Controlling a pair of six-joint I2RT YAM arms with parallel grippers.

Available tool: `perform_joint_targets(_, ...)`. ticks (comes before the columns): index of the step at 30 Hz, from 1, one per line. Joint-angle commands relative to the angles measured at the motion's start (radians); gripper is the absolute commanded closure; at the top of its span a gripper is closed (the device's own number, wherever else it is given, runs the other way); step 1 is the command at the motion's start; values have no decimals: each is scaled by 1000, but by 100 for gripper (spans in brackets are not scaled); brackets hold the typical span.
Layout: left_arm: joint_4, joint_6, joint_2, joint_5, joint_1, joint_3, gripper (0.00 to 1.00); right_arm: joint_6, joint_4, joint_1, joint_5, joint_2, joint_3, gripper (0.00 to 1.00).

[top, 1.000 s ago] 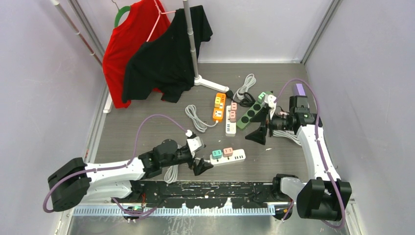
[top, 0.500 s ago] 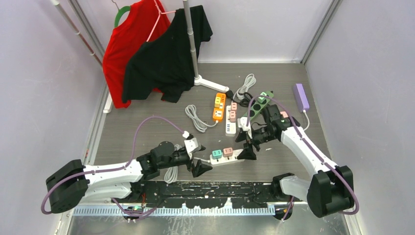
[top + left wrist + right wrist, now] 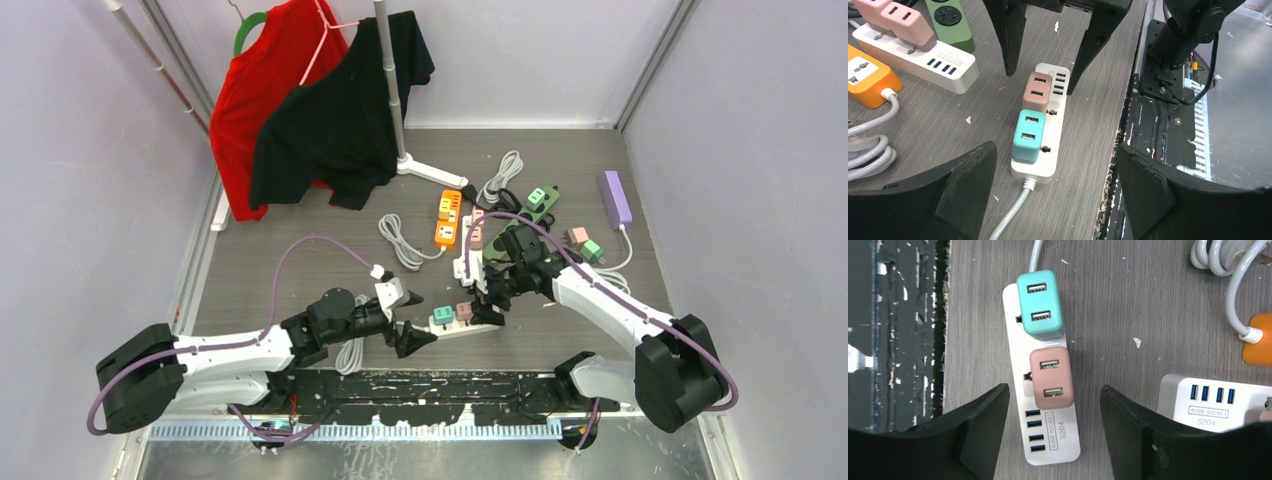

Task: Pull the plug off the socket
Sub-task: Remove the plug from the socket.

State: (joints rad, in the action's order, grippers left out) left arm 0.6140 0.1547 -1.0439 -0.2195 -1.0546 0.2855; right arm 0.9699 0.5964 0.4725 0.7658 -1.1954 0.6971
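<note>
A white socket strip lies near the table's front edge, with a teal plug and a pink plug seated in it. In the left wrist view my left gripper is open, straddling the cord end of the strip just behind the teal plug. It touches nothing. My right gripper is open over the USB end of the strip. Its fingers stand on either side of the pink plug, apart from it. The teal plug sits further along.
Behind lie an orange strip, a white strip with pink plugs, a green strip, a purple one and loose plugs. A stand with red and black shirts is at back left. The black front rail runs beside the strip.
The right arm swung from the green strip at back right down to the front white strip, jaws narrowing. The left gripper barely shifted and narrowed a little.
</note>
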Motion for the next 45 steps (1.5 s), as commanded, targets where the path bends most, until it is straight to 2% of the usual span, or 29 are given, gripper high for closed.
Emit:
perform_joint_targets(1, 94, 8, -13, 9, -4, 10, 12, -40, -104, 49, -84, -28, 2, 33)
perform_joint_targets(5, 99, 1, -35, 5, -4, 15, 11, -24, -93, 68, -81, -38, 7, 47)
perform_joint_targets(9, 115, -28, -69, -7, -4, 15, 3, 18, -65, 71, -53, -31, 7, 61)
perform_joint_targets(12, 104, -89, -98, -1, -4, 23, 2, 64, -30, 74, -26, -27, 9, 74)
perform_joint_targets(15, 43, -207, -123, -21, -5, 54, 5, 140, 35, 74, -4, -29, 17, 90)
perform_joint_targets(20, -33, -317, -172, 0, -4, 112, 12, 185, 65, 74, 3, -29, 20, 93)
perform_joint_targets(27, 23, -313, -326, -37, -4, 177, 29, 190, 73, 74, 11, -34, 23, 93)
perform_joint_targets(32, 73, -293, -430, -64, -4, 214, 37, 190, 77, 74, 16, -33, 26, 93)
perform_joint_targets(35, 87, -286, -459, -69, -4, 222, 63, 190, 79, 74, 18, -33, 26, 94)
perform_joint_targets(40, 105, -255, -479, -87, -4, 211, 94, 169, 64, 75, 61, -39, 25, 94)
perform_joint_targets(42, 115, -240, -491, -92, -4, 203, 100, 118, 24, 83, 84, -37, 21, 94)
perform_joint_targets(45, 148, -214, -507, -90, -5, 182, 100, -17, -91, 88, 93, -35, 10, 96)
